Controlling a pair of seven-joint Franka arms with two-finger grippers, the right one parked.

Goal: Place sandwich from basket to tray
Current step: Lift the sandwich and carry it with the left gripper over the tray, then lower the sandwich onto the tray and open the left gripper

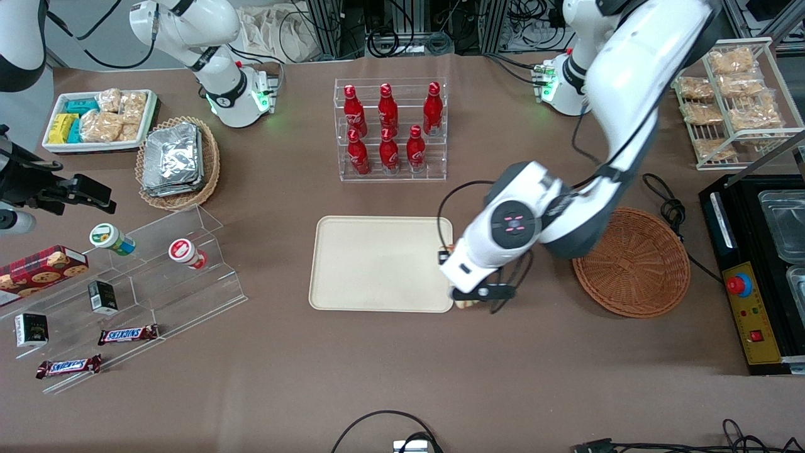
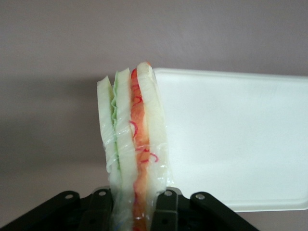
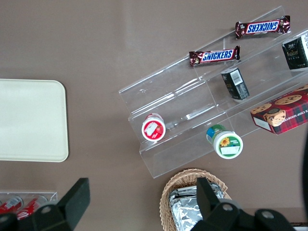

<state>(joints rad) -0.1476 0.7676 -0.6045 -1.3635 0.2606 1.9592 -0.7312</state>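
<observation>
The pincer (image 1: 476, 300) is gripping the sandwich (image 2: 134, 144), already clear of the basket (image 1: 632, 261), beside the tray (image 1: 377, 264) edge; placement on the tray is remaining.

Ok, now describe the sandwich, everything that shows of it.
The sandwich is a wedge of pale white bread layers in clear, crinkled wrap, with green filling on one side and orange-red filling on the other showing along its cut edge. It stands on edge, clamped near one end in the claw, whose black fingers press on its outer bread faces. It hangs above the brown table just beside the corner of the cream tray, outside the basket. Nothing else touches it.
</observation>
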